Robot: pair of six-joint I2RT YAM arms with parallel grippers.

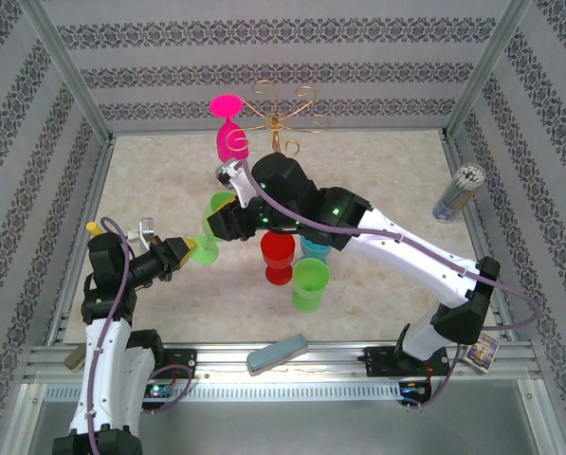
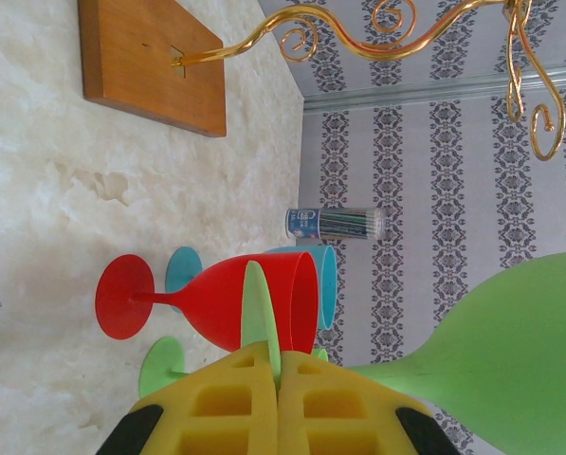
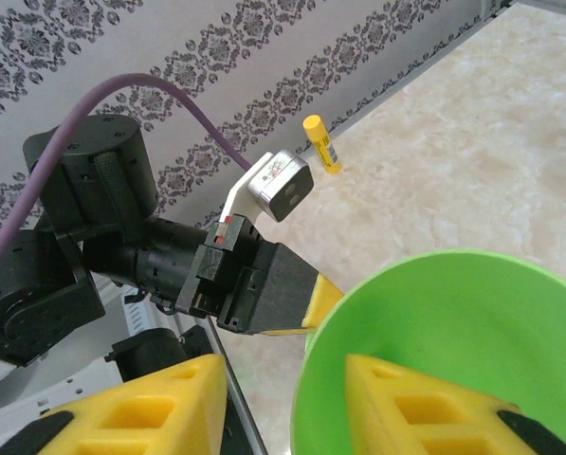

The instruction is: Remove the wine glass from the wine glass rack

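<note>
Your left gripper (image 2: 278,374) is pinching the green wine glass (image 2: 510,360) by its foot, off the rack (image 1: 284,116), which stands at the table's (image 1: 377,171) far edge; your right gripper (image 3: 287,374) straddles the bowl's rim (spread, one finger inside).

Gold rack (image 1: 284,114) (brown base (image 2: 155,62)), lime glass (image 2: 510,370); damask walls (image 1: 264,38)

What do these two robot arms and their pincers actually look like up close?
Both the left arm and right arm have white tube-like links between chunky black joints, with a purple cable looping along each. Small green lights glow on the right one. The left gripper and right gripper have yellow wedge-shaped fingers with square pockets and black patches.
</note>
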